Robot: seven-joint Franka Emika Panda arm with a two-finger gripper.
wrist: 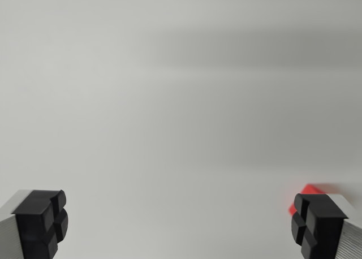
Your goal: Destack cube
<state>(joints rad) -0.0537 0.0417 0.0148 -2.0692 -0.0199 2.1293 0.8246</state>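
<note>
In the wrist view my gripper (180, 222) is open, its two black fingertips (42, 222) standing far apart at the bottom corners with nothing between them. A small part of a red cube (308, 192) shows at the lower right, just behind the right fingertip, which hides most of it. Whether another cube sits under or beside it cannot be seen.
A plain pale grey surface (181, 100) fills the whole picture, with a faint dark band of shadow across its upper half.
</note>
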